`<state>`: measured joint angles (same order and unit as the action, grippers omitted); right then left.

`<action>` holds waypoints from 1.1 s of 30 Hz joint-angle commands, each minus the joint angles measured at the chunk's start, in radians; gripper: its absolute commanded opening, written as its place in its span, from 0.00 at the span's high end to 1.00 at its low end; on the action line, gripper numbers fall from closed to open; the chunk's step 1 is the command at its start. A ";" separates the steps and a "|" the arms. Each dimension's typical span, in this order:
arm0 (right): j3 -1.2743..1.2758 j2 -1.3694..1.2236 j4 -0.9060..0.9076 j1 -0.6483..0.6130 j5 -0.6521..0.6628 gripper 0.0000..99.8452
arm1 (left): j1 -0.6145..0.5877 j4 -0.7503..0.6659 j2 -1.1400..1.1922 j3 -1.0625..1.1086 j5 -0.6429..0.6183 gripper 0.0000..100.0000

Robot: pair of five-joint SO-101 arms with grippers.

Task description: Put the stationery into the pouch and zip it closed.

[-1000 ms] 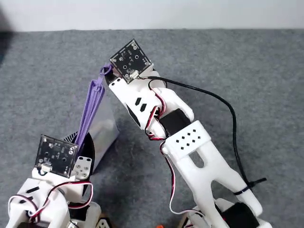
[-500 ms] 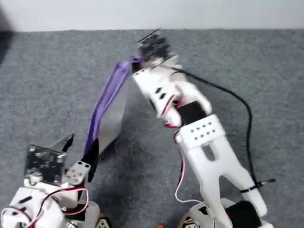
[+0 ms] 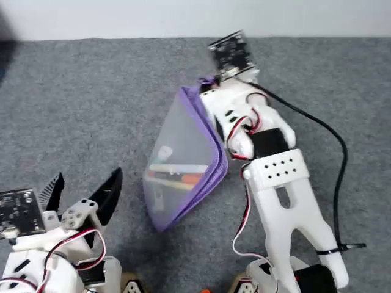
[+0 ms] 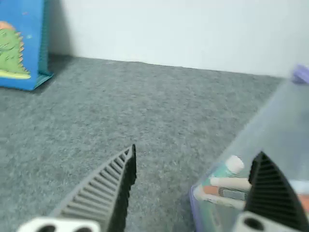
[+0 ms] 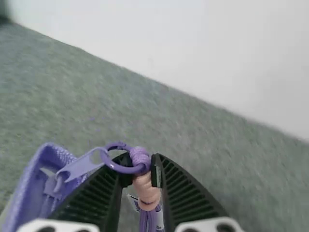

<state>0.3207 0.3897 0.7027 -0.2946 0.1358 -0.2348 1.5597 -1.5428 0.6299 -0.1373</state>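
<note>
Pouch (image 3: 183, 165), where?
— Between the arms, stationery (image 3: 177, 174) inside, long axis running from the right gripper (image 5: 140, 176) toward the left gripper (image 3: 87, 183).
— Claws?
— Right pinches the zipper pull (image 5: 126, 163). Left gapes wide, empty, near the lower corner.

Clear smooth plastic pouch (image 3: 181, 145) with purple fabric edging; rough grey felt table cover (image 3: 73, 110)

The pouch (image 4: 277, 128) is cut off by the left wrist view's edge, its stationery (image 4: 226, 186) partly hidden behind the left gripper (image 4: 197, 151) but clear enough to tell apart.
</note>
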 commanded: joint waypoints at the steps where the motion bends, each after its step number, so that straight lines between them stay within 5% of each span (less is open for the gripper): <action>1: -0.063 0.044 0.068 0.067 -0.061 0.99 | -0.044 -0.020 0.002 -0.044 -0.055 0.65; 12: -0.061 0.111 0.481 0.099 -0.107 0.98 | -0.074 -0.028 0.002 0.077 -0.100 0.65; 19: -0.038 0.122 0.659 0.139 -0.226 0.76 | -0.069 -0.035 0.003 0.108 -0.100 0.65; 33: -0.035 0.122 1.020 0.223 -0.315 0.75 | -0.069 -0.112 0.002 0.196 -0.100 0.65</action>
<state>0.2977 0.4941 1.6310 -0.0798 -0.1665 -0.3023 1.4415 -1.5428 0.8293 -0.2294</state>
